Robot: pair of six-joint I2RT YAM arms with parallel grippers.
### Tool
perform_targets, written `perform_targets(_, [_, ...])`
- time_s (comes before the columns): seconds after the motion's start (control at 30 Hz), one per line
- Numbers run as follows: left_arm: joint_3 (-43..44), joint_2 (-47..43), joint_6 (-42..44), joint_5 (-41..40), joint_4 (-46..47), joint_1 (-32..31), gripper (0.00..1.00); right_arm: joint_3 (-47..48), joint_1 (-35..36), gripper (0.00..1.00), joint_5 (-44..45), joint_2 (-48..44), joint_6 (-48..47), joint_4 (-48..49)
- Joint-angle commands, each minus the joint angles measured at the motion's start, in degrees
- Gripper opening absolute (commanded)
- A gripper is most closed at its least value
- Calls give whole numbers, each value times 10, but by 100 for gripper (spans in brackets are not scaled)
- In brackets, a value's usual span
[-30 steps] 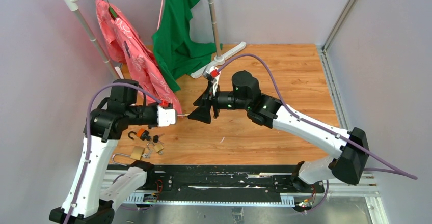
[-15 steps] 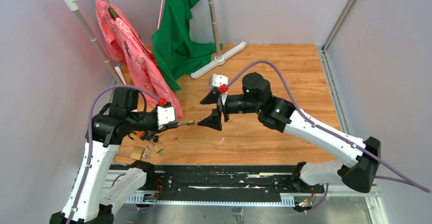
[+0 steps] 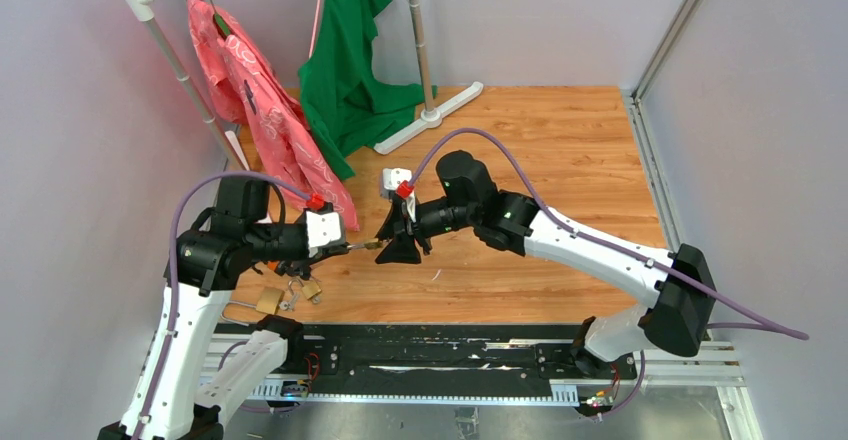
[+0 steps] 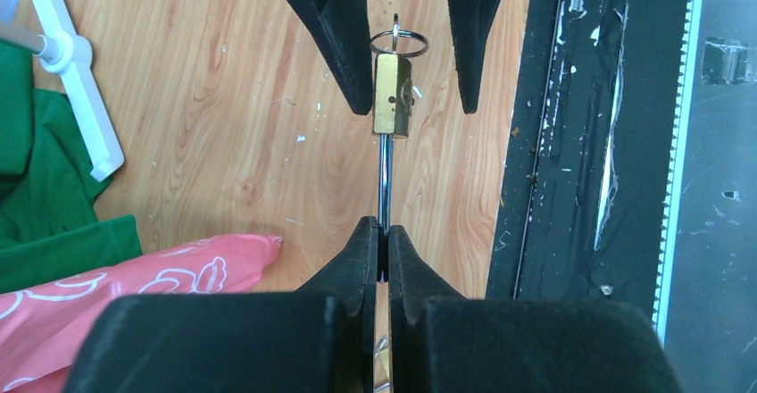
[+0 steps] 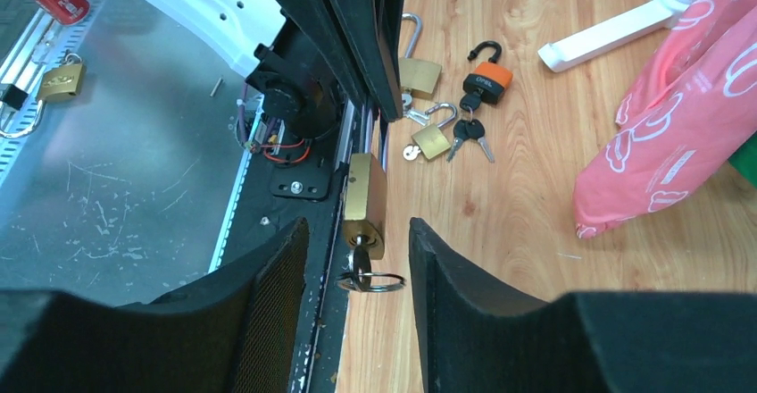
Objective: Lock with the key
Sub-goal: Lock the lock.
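My left gripper [image 4: 382, 232] is shut on the steel shackle [image 4: 384, 179] of a brass padlock [image 4: 392, 95] and holds it in the air, body pointing away; the gripper also shows in the top view [image 3: 350, 247]. A key [image 5: 361, 263] with a ring [image 5: 370, 281] sits in the keyhole at the padlock's [image 5: 365, 198] free end. My right gripper [image 5: 357, 232] is open, its fingers [image 4: 335, 18] on either side of the key and lock end without touching. In the top view the right gripper [image 3: 398, 243] meets the padlock [image 3: 372, 244] above the wooden table.
Several other padlocks lie near the left arm's base: a brass one [image 5: 420, 76], an orange one [image 5: 487, 80], a small brass one [image 5: 433, 140] with loose keys [image 5: 469, 134]. A pink garment [image 3: 285, 130] and a green one [image 3: 345, 60] hang on a rack behind. A black rail [image 3: 420, 355] runs along the near edge.
My right gripper drew back to the right, then came in again toward the left; its open fingers now straddle the key. My left gripper holds the padlock almost still.
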Motion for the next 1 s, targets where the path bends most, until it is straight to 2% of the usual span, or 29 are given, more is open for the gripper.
perform_targets(0.0, [-7, -6, -3, 15, 6, -4, 0, 26, 8, 48, -10, 2, -3, 8])
perform_targets(0.13, [-10, -7, -2, 13, 6, -4, 0, 36, 8, 47, -1, 4, -7, 3])
perform_targets(0.17, [-11, -7, -2, 13, 7, -4, 0, 38, 8, 45, 1, 4, -8, 1])
perform_targets(0.27, [-10, -7, -1, 16, 6, -4, 0, 46, 8, 29, 2, 8, -9, -8])
perform_targets(0.33, [-9, -8, -1, 16, 6, -4, 0, 53, 8, 25, 2, 13, -14, -22])
perform_targets(0.47, [-8, -7, 0, 15, 6, -4, 0, 61, 8, 34, 3, 19, -25, -51])
perform_targets(0.6, [-8, -7, 2, 15, 6, -4, 0, 62, 8, 31, 6, 20, -29, -60])
perform_targets(0.7, [-7, -7, 2, 16, 7, -4, 0, 65, 8, 23, 5, 22, -30, -67])
perform_targets(0.8, [-8, -8, 0, 19, 6, -4, 0, 62, 8, 1, 4, 19, -28, -58])
perform_targets(0.87, [-10, -11, -5, 23, 6, -4, 0, 52, 8, 0, 7, 12, -23, -37])
perform_targets(0.9, [-12, -13, -7, 30, 6, -4, 4, 47, 7, 0, 9, 7, -20, -29])
perform_targets(0.97, [-14, -19, -13, 49, 6, -4, 44, 39, 5, 0, 14, -5, -19, -16])
